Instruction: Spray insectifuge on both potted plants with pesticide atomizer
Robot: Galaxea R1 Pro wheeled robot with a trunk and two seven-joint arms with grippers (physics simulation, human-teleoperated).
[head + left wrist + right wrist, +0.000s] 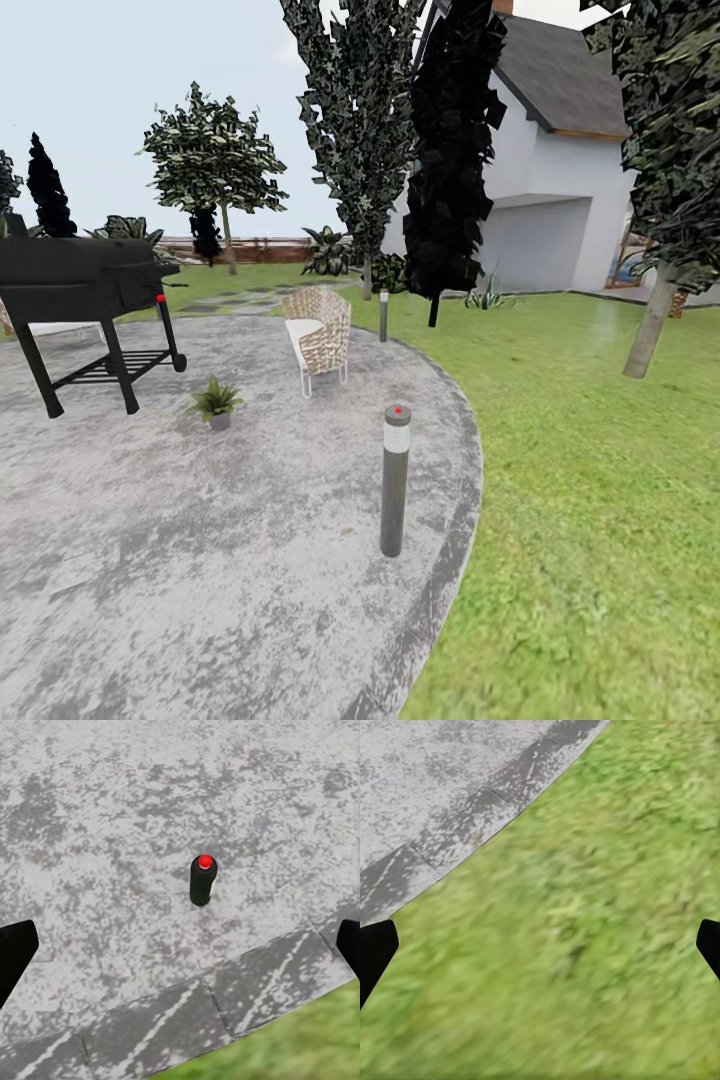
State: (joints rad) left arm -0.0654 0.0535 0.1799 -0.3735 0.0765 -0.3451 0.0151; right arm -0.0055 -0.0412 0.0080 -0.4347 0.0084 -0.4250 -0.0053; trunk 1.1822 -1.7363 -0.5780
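Observation:
One potted plant [215,401], a low green rosette in a tiny grey pot, sits on the rough grey paving [150,560] between the grill and the wicker chair. A similar spiky rosette [487,296] stands far off on the lawn by the house; I cannot make out a pot. The pesticide atomizer is on the paving in the left wrist view. My left gripper [180,952] is open above the paving's edge, its dark fingertips [15,952] spread wide. My right gripper [540,952] is open over grass, with nothing between its fingertips [375,949].
A dark bollard light [395,480] with a white band and red top stands near the paving's rim, seen in the head view. A second bollard [383,314], a wicker chair [318,339] and a black grill [80,300] lie farther off. Lawn [600,520] spreads right.

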